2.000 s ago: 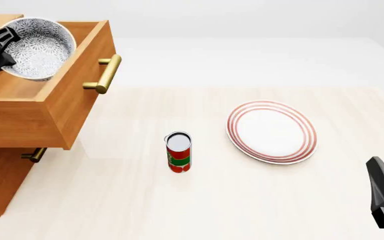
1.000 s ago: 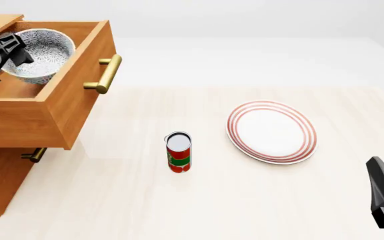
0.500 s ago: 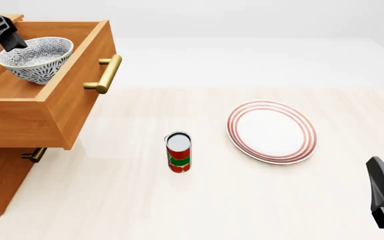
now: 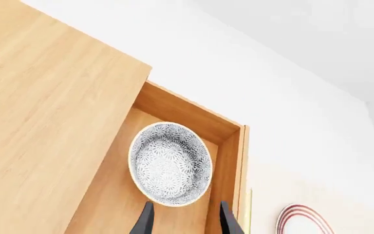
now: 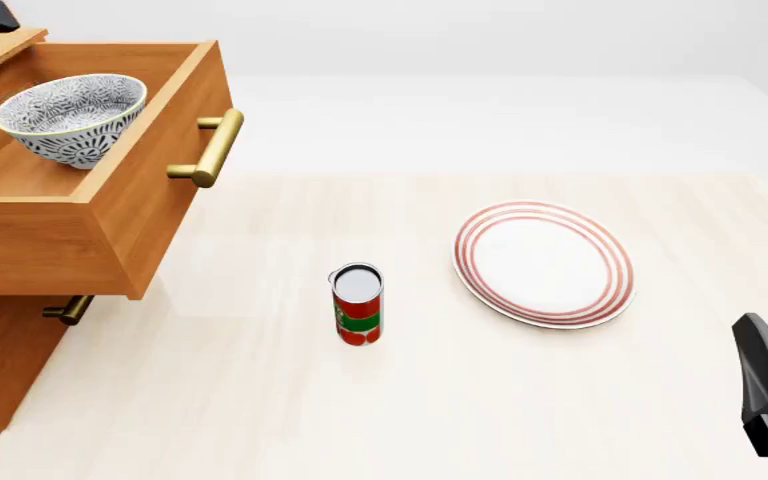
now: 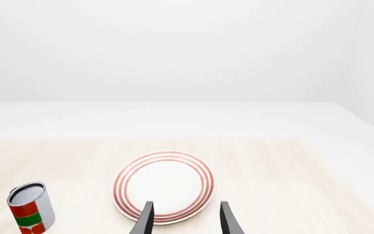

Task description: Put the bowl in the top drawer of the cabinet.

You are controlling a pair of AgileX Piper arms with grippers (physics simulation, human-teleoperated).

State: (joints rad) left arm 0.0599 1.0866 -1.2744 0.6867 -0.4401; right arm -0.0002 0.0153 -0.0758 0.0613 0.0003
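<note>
Placement step judged complete: bowl seated upright inside the open top drawer of the cabinet at upper left of the front view, mouth facing up, round with no long axis to align. Left tool spread and empty, hanging above the bowl and clear of it; right tool likewise spread and holding nothing, parked off to the side of the plate on the bench. Remaining, if required: closing the drawer by its brass handle.
</note>
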